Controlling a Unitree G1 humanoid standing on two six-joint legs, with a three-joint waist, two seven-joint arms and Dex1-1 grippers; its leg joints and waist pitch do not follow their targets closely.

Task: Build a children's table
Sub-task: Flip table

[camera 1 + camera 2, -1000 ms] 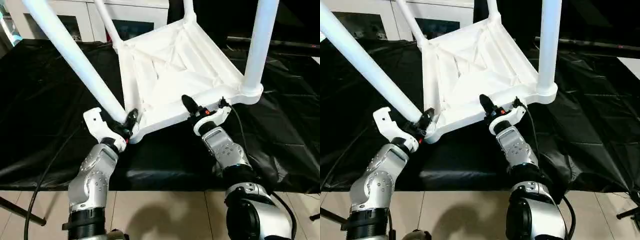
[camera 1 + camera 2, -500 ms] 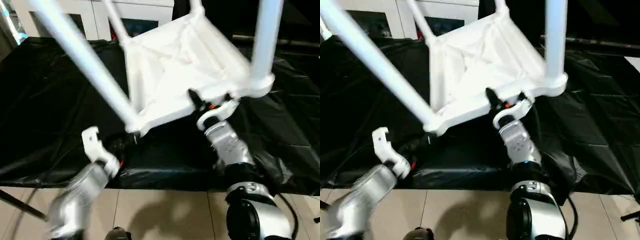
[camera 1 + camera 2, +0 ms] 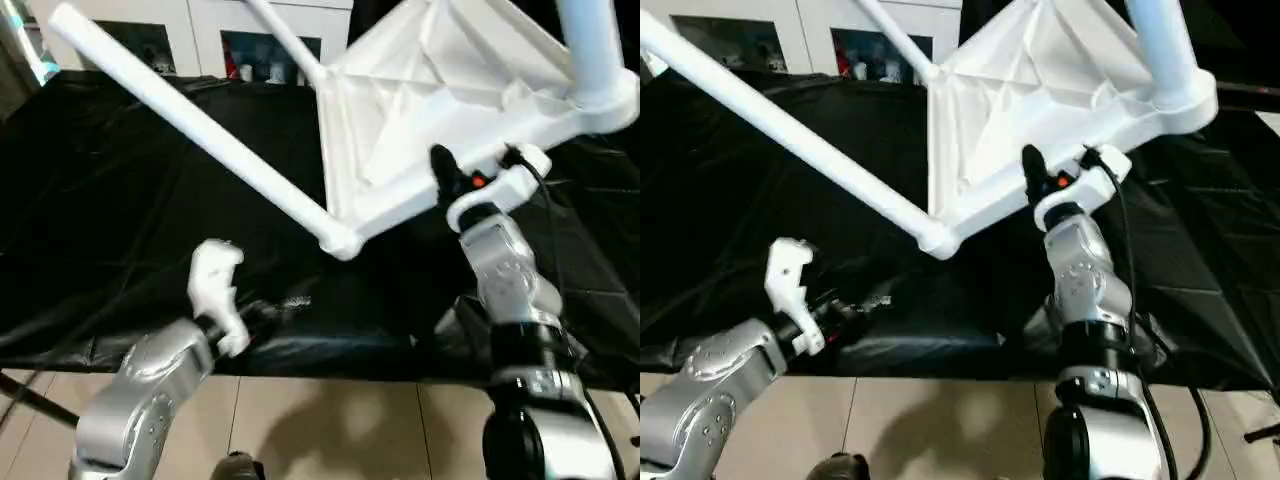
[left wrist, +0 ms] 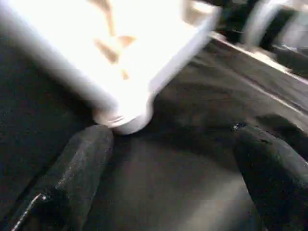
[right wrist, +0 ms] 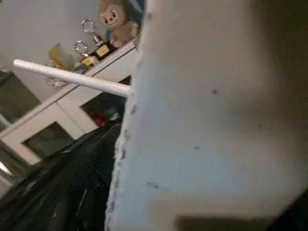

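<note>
The white children's table (image 3: 430,110) is tilted with its ribbed underside facing me and its legs in their sockets. My right gripper (image 3: 472,182) is shut on the tabletop's near rim and holds it up off the black cloth. One long leg (image 3: 190,125) slants away to the left from the near corner socket (image 3: 340,242). My left gripper (image 3: 268,308) hangs open below that corner, apart from it. In the left wrist view its two black fingers (image 4: 79,166) stand wide apart under the corner socket (image 4: 122,118). The right wrist view shows the rim (image 5: 207,130) close up.
A black cloth (image 3: 110,220) covers the work surface; its front edge drops to a tiled floor (image 3: 320,420). A white glass-door cabinet (image 3: 200,30) stands at the back. A black cable (image 3: 545,200) runs from my right wrist.
My left gripper let go of the leg at the near corner, opened wide and drew back toward me. The right gripper raised the table up and to the right.
</note>
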